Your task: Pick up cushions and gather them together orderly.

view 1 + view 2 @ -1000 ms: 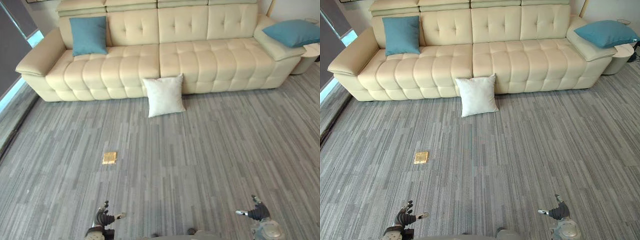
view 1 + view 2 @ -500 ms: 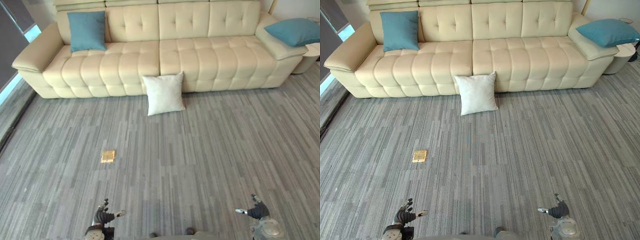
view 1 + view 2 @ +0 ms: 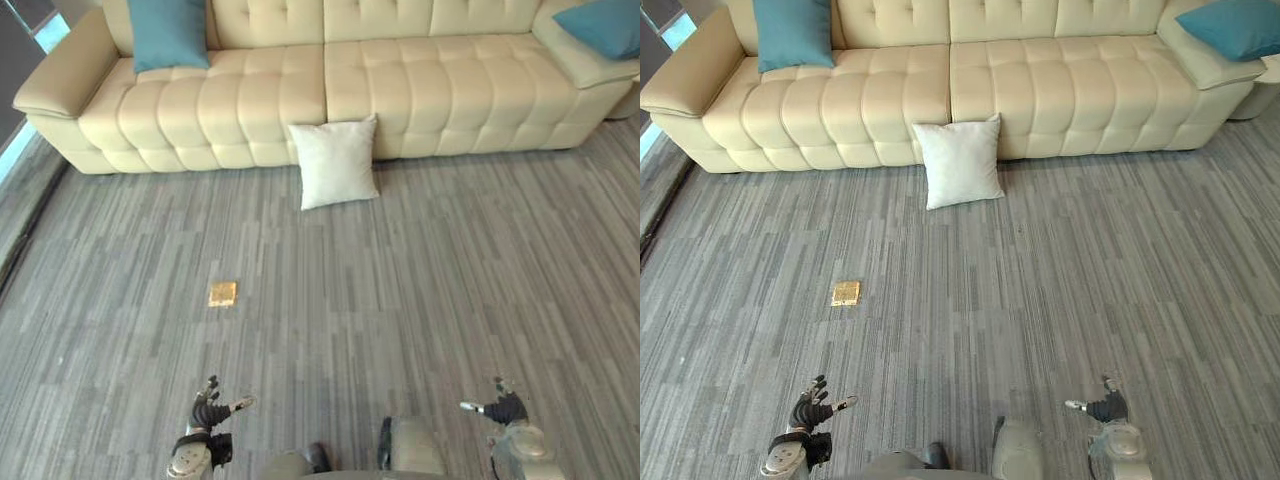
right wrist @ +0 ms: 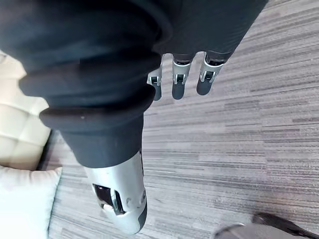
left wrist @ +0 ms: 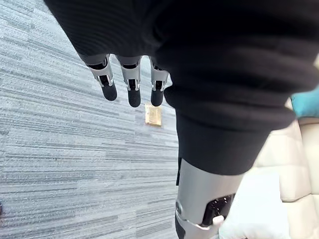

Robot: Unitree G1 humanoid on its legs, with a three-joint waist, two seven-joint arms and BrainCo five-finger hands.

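Note:
A white cushion [image 3: 336, 163] leans upright on the carpet against the front of the cream sofa [image 3: 420, 90], near its middle. One teal cushion [image 3: 167, 30] stands against the sofa's backrest at the left end. Another teal cushion [image 3: 603, 22] lies on the right armrest. My left hand [image 3: 210, 409] hangs low at the bottom left, fingers relaxed and holding nothing. At the bottom right my right hand [image 3: 503, 407] is likewise open and empty. Both hands are far from all the cushions. The white cushion [image 4: 22, 204] also shows in the right wrist view.
Grey striped carpet [image 3: 420, 280] stretches between me and the sofa. A small brass floor plate [image 3: 222, 293] is set in it to the left of centre. A dark strip with a window edge [image 3: 22, 150] runs along the far left.
The whole picture has shifted up: the camera has moved closer to the sofa, so the sofa and white cushion sit higher and larger. Both hands stay low and open.

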